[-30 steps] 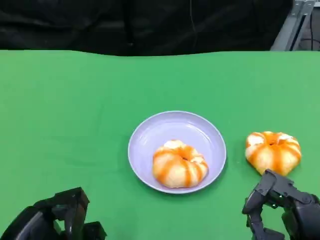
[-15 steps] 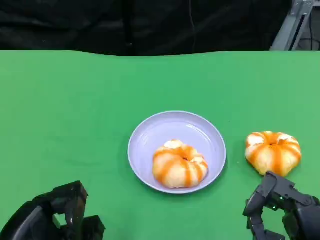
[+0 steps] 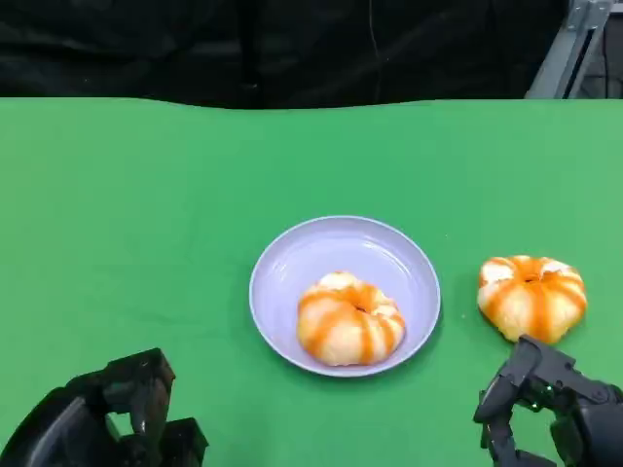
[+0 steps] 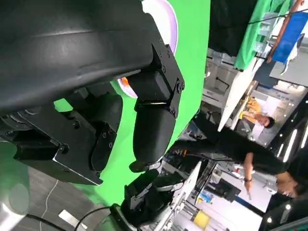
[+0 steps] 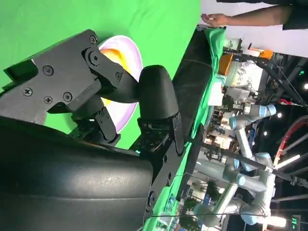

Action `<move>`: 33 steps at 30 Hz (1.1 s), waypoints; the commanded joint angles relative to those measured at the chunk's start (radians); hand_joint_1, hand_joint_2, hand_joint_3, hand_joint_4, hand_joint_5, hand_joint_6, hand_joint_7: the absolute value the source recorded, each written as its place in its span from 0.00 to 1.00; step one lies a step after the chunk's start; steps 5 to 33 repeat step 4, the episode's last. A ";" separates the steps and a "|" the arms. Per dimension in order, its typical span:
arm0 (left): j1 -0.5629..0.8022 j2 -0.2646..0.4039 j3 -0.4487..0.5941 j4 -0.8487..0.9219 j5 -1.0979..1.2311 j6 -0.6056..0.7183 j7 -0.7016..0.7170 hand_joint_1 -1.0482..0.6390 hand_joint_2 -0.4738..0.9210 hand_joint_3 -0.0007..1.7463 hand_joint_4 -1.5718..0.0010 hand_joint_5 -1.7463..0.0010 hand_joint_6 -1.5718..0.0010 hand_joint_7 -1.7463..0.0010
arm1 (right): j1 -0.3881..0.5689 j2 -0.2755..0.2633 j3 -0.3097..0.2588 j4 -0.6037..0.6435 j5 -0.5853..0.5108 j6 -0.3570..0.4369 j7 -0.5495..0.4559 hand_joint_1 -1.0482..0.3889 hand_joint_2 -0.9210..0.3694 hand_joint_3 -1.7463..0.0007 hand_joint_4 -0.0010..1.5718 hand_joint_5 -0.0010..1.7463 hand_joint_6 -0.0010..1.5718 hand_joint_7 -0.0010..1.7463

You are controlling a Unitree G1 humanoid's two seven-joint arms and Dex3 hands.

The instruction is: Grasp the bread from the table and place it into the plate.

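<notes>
One bread roll is already settled in the plate, toward its 5 o'clock rim, so half the job appears done. A second bread roll is left on the green tabletop, at 3 o'clock of the plate and apart from it. The right hand is placed just at 6 o'clock of that roll, nothing held, its fingers nearly closed and raised toward it, presumably for a grasp. The left hand is kept raised at 7 o'clock, nothing held, fingers loosely curled, seemingly out of the way.
</notes>
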 commanded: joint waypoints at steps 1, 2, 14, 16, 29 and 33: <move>0.003 0.002 0.010 -0.013 -0.001 -0.004 0.007 0.72 0.76 1.00 0.29 0.00 0.39 0.00 | 0.012 -0.005 -0.001 -0.019 0.005 0.002 -0.002 0.65 0.29 0.33 0.52 1.00 0.46 0.91; 0.004 0.002 0.010 -0.014 0.002 -0.005 0.008 0.73 0.76 1.00 0.29 0.00 0.39 0.00 | 0.012 -0.005 -0.001 -0.020 0.004 0.003 -0.002 0.65 0.29 0.33 0.52 1.00 0.46 0.91; 0.005 0.000 0.010 -0.018 0.011 -0.010 0.011 0.74 0.77 1.00 0.29 0.00 0.38 0.00 | 0.016 -0.006 -0.002 -0.025 0.006 0.010 0.000 0.65 0.29 0.33 0.52 1.00 0.46 0.91; 0.005 0.000 0.010 -0.018 0.011 -0.010 0.011 0.74 0.77 1.00 0.29 0.00 0.38 0.00 | 0.016 -0.006 -0.002 -0.025 0.006 0.010 0.000 0.65 0.29 0.33 0.52 1.00 0.46 0.91; 0.005 0.000 0.010 -0.018 0.011 -0.010 0.011 0.74 0.77 1.00 0.29 0.00 0.38 0.00 | 0.016 -0.006 -0.002 -0.025 0.006 0.010 0.000 0.65 0.29 0.33 0.52 1.00 0.46 0.91; 0.005 0.000 0.010 -0.018 0.011 -0.010 0.011 0.74 0.77 1.00 0.29 0.00 0.38 0.00 | 0.016 -0.006 -0.002 -0.025 0.006 0.010 0.000 0.65 0.29 0.33 0.52 1.00 0.46 0.91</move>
